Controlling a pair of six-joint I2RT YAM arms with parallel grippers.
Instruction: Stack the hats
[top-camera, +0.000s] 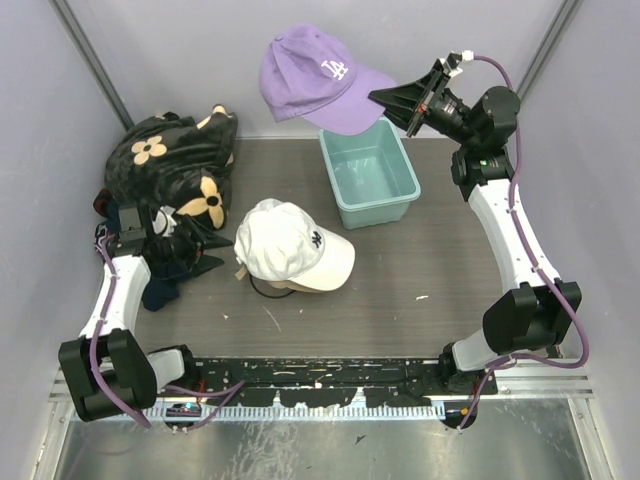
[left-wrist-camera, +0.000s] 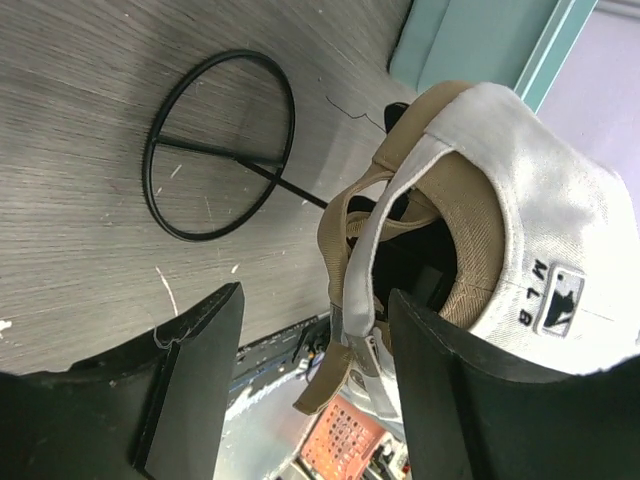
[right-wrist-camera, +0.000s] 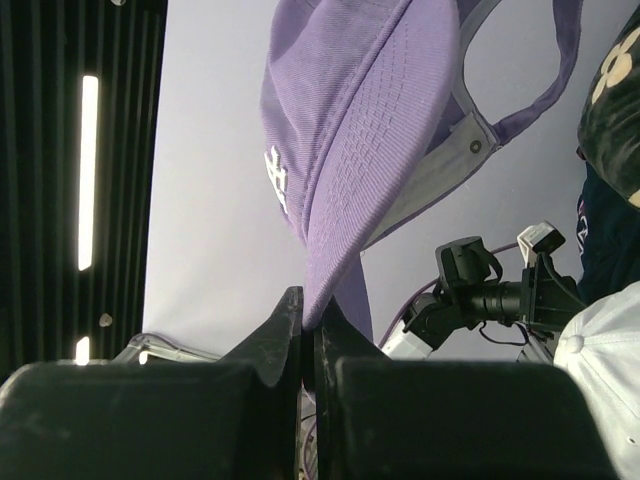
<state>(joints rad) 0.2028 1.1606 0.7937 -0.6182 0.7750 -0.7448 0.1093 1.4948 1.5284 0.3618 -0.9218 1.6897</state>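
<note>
High over the back of the table hangs a purple hat (top-camera: 312, 72) (right-wrist-camera: 370, 130), and my right gripper (top-camera: 388, 98) (right-wrist-camera: 308, 310) is shut on the edge of its brim. A white hat (top-camera: 290, 245) (left-wrist-camera: 540, 210) sits mid-table on top of a tan hat (top-camera: 305, 286) (left-wrist-camera: 470, 225). My left gripper (top-camera: 207, 240) (left-wrist-camera: 315, 385) is open at the rear of this pile. The white and tan back straps (left-wrist-camera: 355, 340) hang ahead of its fingertips (left-wrist-camera: 195, 380), in line with the right one, with a gap only on the left side.
A teal bin (top-camera: 370, 175) (left-wrist-camera: 480, 45) stands behind the pile at the back right. Black fabric with tan flowers (top-camera: 170, 160) and dark navy clothing (top-camera: 160, 288) lie on the left by my left arm. A black wire ring (left-wrist-camera: 220, 145) lies flat beside the hats.
</note>
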